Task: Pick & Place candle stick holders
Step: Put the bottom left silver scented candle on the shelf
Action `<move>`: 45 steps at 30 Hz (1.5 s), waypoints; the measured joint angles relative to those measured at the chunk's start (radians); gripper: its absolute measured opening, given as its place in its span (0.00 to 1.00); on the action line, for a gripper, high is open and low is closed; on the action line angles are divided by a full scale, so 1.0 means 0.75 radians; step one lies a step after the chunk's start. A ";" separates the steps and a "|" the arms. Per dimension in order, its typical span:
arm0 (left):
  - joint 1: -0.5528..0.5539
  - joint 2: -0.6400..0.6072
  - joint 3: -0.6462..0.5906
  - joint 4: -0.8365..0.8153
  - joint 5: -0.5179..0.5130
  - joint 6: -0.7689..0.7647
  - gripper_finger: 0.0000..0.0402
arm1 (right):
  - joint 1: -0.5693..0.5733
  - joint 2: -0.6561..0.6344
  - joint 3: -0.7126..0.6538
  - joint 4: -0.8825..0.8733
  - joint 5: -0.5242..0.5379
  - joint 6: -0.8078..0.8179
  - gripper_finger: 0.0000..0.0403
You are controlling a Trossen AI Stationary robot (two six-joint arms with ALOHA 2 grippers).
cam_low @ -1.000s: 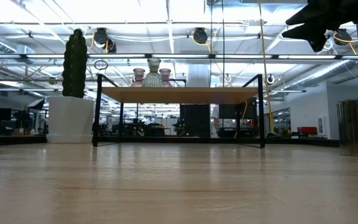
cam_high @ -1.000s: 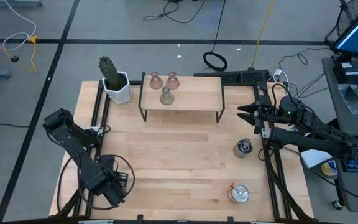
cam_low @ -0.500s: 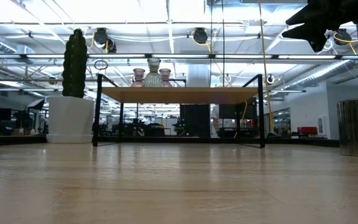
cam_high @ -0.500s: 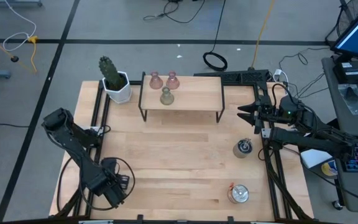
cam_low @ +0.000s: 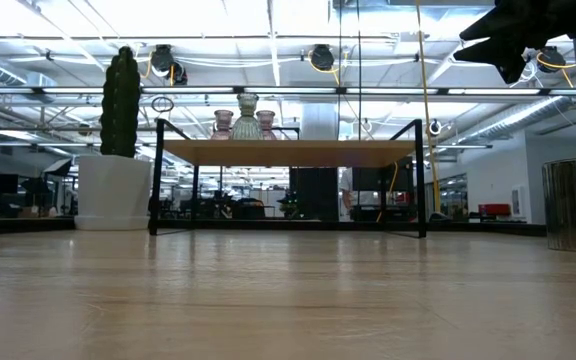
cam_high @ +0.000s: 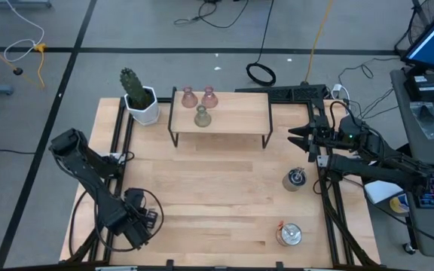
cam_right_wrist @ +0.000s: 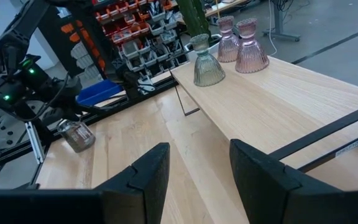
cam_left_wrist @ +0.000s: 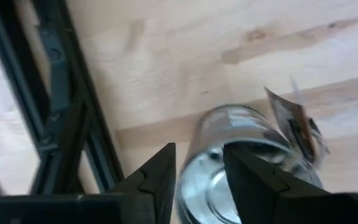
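Note:
Two pale pink glass holders (cam_high: 189, 96) (cam_high: 209, 96) and an olive-green one (cam_high: 202, 116) stand on a small raised wooden shelf (cam_high: 232, 113) at the table's far side. Two silver metal holders (cam_high: 294, 179) (cam_high: 288, 234) stand on the table at the right. My left gripper (cam_high: 136, 222), at the near left corner, is closing on a third silver holder (cam_left_wrist: 253, 162), which carries a paper tag (cam_left_wrist: 297, 124). It also shows in the right wrist view (cam_right_wrist: 76, 135). My right gripper (cam_high: 296, 137) hangs open and empty above the table's right side. My left gripper is closing on the silver holder's rim wall (cam_left_wrist: 194, 140). One finger (cam_left_wrist: 160, 174) is outside the wall and the other (cam_left_wrist: 247, 177) is over the hollow inside. The holder sits tilted in the right wrist view. Whether its base touches the table, I cannot tell.
A green cactus in a white pot (cam_high: 138, 94) stands at the far left beside the shelf. Black frame rails (cam_high: 119, 150) (cam_high: 326, 203) run along the table's left and right edges. Bare wood (cam_high: 217, 188) lies between the shelf and the near edge.
My left arm has lowered a little, its gripper closing on the silver holder.

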 joint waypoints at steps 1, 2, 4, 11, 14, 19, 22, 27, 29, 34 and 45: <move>0.000 0.000 -0.006 0.023 0.000 0.003 0.33 | 0.000 0.000 0.000 0.000 0.000 0.000 0.40; 0.000 -0.001 -0.011 0.030 0.001 0.005 0.32 | 0.000 0.001 0.000 0.000 0.000 0.000 0.40; 0.000 -0.001 -0.012 0.031 0.001 0.005 0.30 | 0.000 0.000 0.000 0.000 0.000 0.000 0.40; -0.002 -0.018 -0.020 0.062 -0.005 0.036 0.20 | 0.000 0.000 0.000 0.033 0.000 0.000 0.40; -0.002 -0.019 -0.020 0.074 -0.007 0.071 0.14 | 0.000 0.000 0.000 0.051 0.000 0.000 0.40; -0.003 -0.019 -0.018 0.097 -0.019 0.073 0.02 | 0.000 0.001 0.000 0.058 0.000 0.009 0.40; -0.002 -0.019 -0.018 0.096 -0.023 0.065 0.02 | 0.000 0.001 0.000 0.058 0.000 0.015 0.40; -0.003 -0.019 -0.018 0.091 -0.023 0.053 0.01 | 0.000 0.000 0.000 0.058 0.000 0.026 0.40; -0.003 -0.019 -0.018 0.089 -0.023 0.038 0.01 | 0.000 0.000 0.000 0.058 0.000 0.030 0.40; -0.003 -0.018 -0.018 0.073 -0.085 -0.021 0.01 | 0.000 0.001 0.000 0.058 0.000 0.031 0.40; 0.017 -0.020 -0.021 0.072 -0.244 -0.039 0.00 | 0.000 0.001 0.000 0.064 0.000 0.065 0.40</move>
